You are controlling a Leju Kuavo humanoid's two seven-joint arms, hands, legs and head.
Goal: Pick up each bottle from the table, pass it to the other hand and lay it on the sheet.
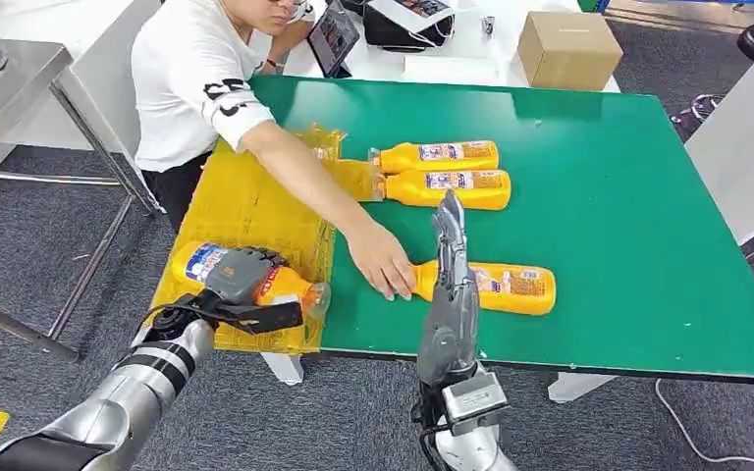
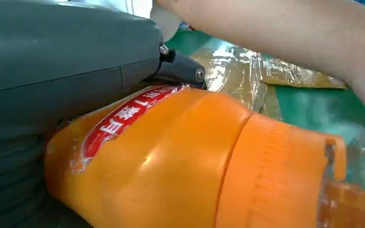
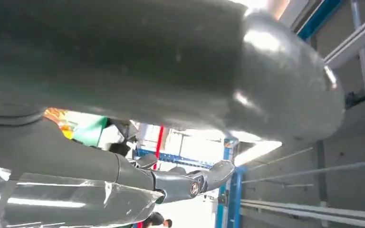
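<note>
My left hand [image 1: 241, 275] grips an orange bottle [image 1: 293, 286] lying on its side over the near end of the yellow sheet [image 1: 255, 206]. Up close, the left hand [image 2: 66, 61] wraps the bottle's body [image 2: 180, 166] by its red label. My right hand [image 1: 449, 260] stands raised with its fingers straight and holds nothing. Just behind it, a third bottle [image 1: 515, 287] lies on the green table [image 1: 628, 226]. A person's hand [image 1: 381, 260] touches that bottle's cap end. Two more bottles [image 1: 442, 155] [image 1: 457, 188] lie side by side farther back, their caps at the sheet's edge.
A person in a white shirt [image 1: 191, 78] leans in at the table's far left, one arm [image 2: 285, 33] reaching across the sheet. A cardboard box [image 1: 569, 49] stands beyond the table. A metal table [image 1: 10, 69] is at the left. The green surface to the right is bare.
</note>
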